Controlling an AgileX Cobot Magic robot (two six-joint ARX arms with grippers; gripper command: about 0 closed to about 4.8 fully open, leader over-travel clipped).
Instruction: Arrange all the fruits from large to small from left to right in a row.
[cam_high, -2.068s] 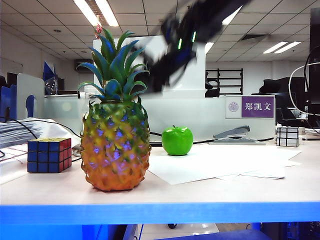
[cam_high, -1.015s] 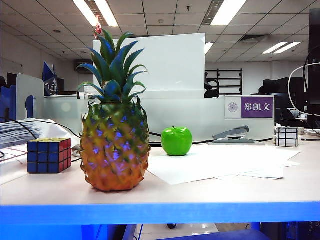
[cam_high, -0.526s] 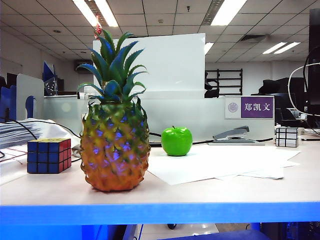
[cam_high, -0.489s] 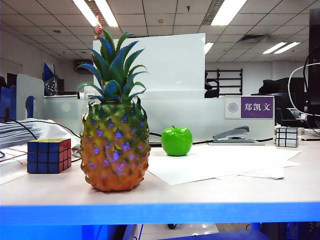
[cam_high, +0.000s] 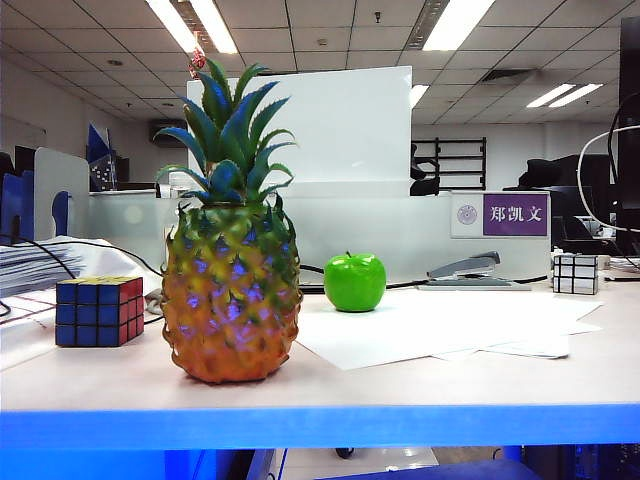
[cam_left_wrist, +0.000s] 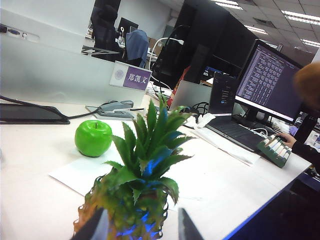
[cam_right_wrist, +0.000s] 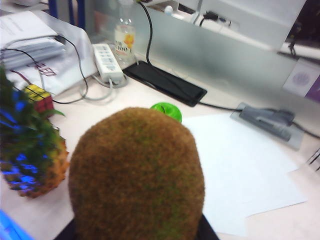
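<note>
Purple nameplate (cam_high: 515, 214) reads 郑凯文, behind apple (cam_high: 354, 282). Right gripper (cam_right_wrist: 137, 232) clamps kiwi (cam_right_wrist: 136, 175) beside pineapple (cam_high: 231, 295); left gripper (cam_left_wrist: 140, 225) spread in front of pineapple.

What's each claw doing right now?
Left claw: open, empty, fingertips pointing level toward the pineapple.
Right claw: shut on the kiwi, raised above the table.

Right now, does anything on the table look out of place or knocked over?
Nothing is tipped or spilled. The pineapple and green apple stand upright on the table. The one odd thing: the kiwi is off the table, held up in the right gripper. The left gripper is open in front of the pineapple.
</note>
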